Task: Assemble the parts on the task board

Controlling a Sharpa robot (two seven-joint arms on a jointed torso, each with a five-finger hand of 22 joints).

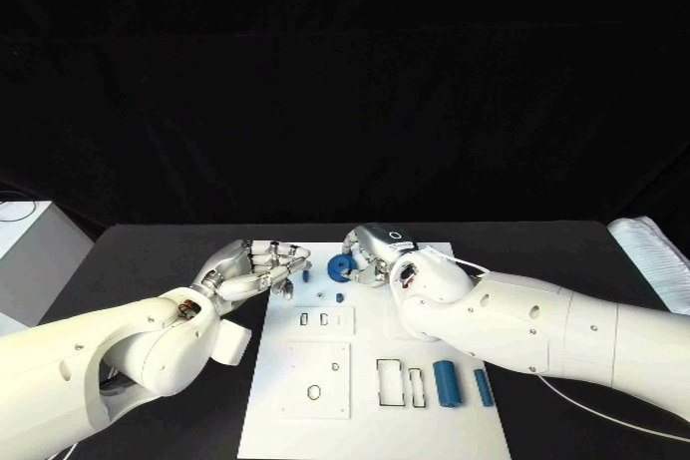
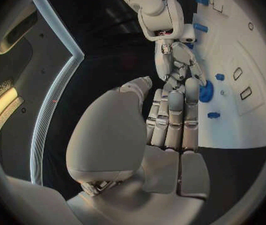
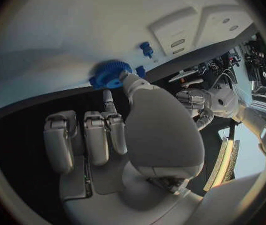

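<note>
The white task board (image 1: 377, 420) lies in the middle of the black table. A blue gear (image 1: 341, 268) stands on its far end, with two small blue pegs (image 1: 306, 276) (image 1: 339, 297) close by. My right hand (image 1: 377, 250) is over the gear. In the right wrist view its thumb and one finger reach the gear (image 3: 111, 74), pinching it, while the other fingers are curled in. My left hand (image 1: 262, 270) hovers at the board's left edge beside the gear (image 2: 205, 91), fingers stretched out side by side and holding nothing.
Two blue cylinders (image 1: 448, 383) (image 1: 484, 387) lie near the board's near right corner, beside rectangular slots (image 1: 390, 378). A raised plate with slots (image 1: 316, 378) sits on the board's near left. A white box (image 1: 22, 260) stands at the table's left side.
</note>
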